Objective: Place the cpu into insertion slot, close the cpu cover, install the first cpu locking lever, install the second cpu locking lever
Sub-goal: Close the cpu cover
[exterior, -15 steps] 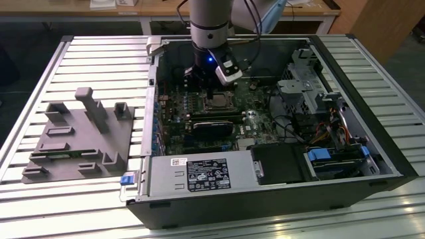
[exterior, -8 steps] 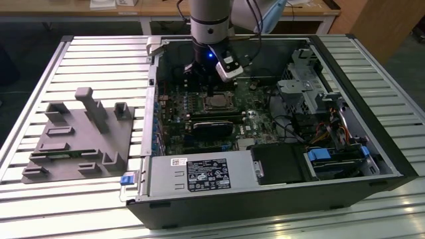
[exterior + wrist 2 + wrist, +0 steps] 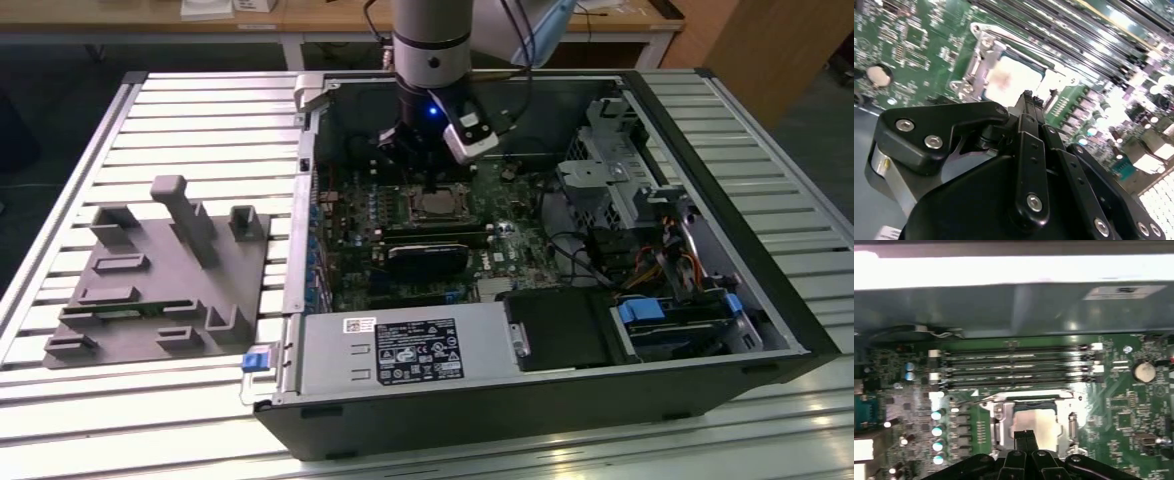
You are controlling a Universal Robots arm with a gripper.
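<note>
In the exterior view, a grey robot arm (image 3: 430,40) reaches down into an open black computer case (image 3: 534,420) lying on a slatted aluminium bench (image 3: 200,110). The small, flat, pale-topped square cpu (image 3: 435,208) sits mid-board, just on the near side of the arm's end. One grey moulded fixture (image 3: 154,270) rests on the bench at the exterior view's left.

In the second wrist view, the black pincer (image 3: 1027,96) hangs close over the cpu's edge, its fingers pressed together on nothing; whether it touches cannot be told. The cpu lies inside the square, silver-rimmed insertion slot (image 3: 968,86).

In the first wrist view, the thin silvery cpu cover (image 3: 1000,420) frames the chip, though whether it is fully down cannot be told. One thin silvery bar (image 3: 1019,396), probably a locking lever, runs between the slot and four long black memory slots (image 3: 1014,365). Placement looks done. The cover-and-lever stage seems in hand, and it calls for a precise push from the closed tips. Counted: one cpu, one slot, one cover.
</note>
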